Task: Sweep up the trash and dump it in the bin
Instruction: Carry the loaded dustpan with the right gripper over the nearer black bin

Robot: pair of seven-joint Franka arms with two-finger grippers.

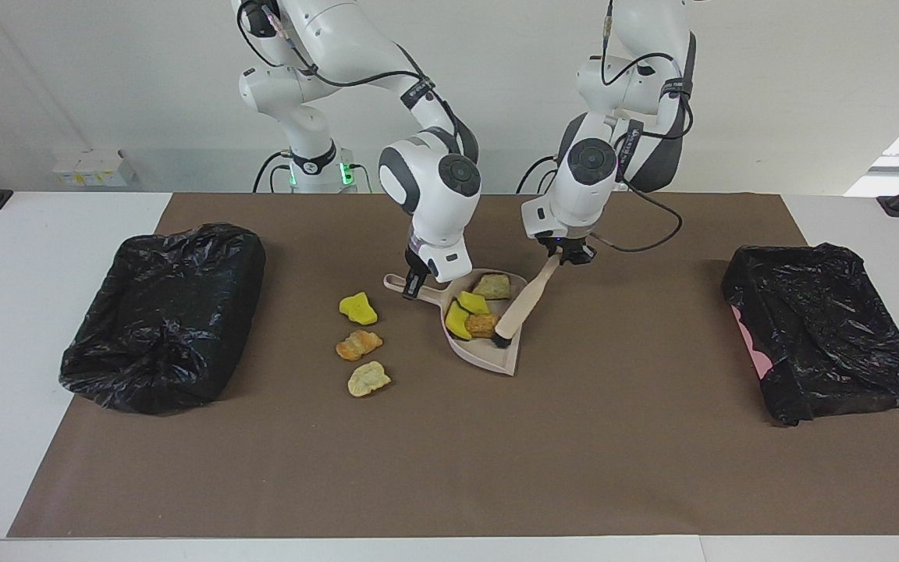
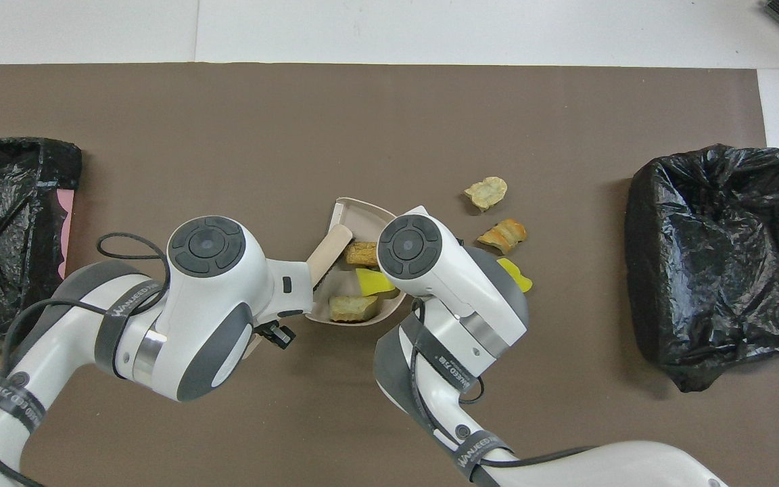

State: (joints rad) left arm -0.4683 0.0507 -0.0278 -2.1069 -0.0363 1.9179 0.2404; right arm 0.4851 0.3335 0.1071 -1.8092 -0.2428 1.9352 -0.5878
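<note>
Nearest us, our right gripper is clamped on the handle of the dustpan, pinning it to the brown mat. Our left gripper grips the brush, whose bristle end rests inside the pan. Four pieces of trash lie in the pan; we judge the sweep about half done. Three loose pieces remain on the mat beside the pan, toward the right arm's end, the two farthest from us being bread bits. Nothing looks dumped yet; a black-lined bin sits at that end, another bin at the left arm's end.
</note>
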